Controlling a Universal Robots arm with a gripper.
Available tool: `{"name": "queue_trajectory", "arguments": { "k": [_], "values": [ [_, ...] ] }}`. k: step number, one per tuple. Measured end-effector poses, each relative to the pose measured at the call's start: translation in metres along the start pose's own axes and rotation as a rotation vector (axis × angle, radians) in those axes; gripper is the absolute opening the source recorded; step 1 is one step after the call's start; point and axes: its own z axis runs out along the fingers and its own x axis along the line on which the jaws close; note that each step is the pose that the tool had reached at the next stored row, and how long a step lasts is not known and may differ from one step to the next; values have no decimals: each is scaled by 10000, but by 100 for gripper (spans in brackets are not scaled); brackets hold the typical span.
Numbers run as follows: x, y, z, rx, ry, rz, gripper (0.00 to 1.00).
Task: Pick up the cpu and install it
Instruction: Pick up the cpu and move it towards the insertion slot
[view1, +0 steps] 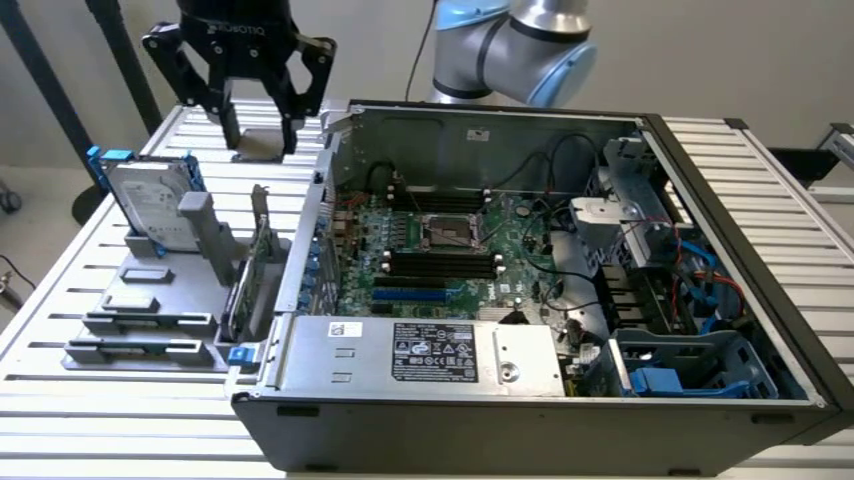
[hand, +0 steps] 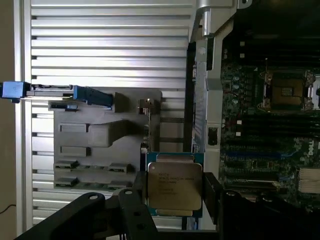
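Cpu (hand: 174, 187) gripped by end effector (hand: 175, 182), sides hidden

The cpu (hand: 174, 184) in the gripper (hand: 174, 190), over the slatted table (hand: 110, 45) beside the motherboard (hand: 260, 135).

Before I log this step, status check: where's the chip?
Gripper shut on the chip, above the table outside the case. Socket open, empty. Case wall stands between them.
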Motion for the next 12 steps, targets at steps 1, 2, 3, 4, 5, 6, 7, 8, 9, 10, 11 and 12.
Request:
{"name": "queue_trajectory", "arguments": {
  "k": [1, 2, 3, 4, 5, 6, 7, 8, 9, 10, 11, 12],
  "values": [
    [-42, 6, -2, 1, 0, -1, 55],
    [-88, 13, -5, 0, 0, -1, 55],
    [-132, 22, -7, 0, 0, 0, 55],
    [-175, 32, -10, 1, 0, 1, 55],
    [-212, 47, -11, 0, 0, 1, 55],
    [-248, 65, -12, 0, 0, 0, 55],
    [-282, 88, -12, 0, 0, -1, 55],
    [-315, 110, -12, 0, 0, -1, 55],
    [-349, 135, -11, -1, 0, 0, 55],
    [-382, 158, -11, 0, 0, 0, 55],
    [-415, 181, -11, 1, 1, -1, 55],
    [-450, 205, -10, 0, -1, 0, 55]
  ]
}}
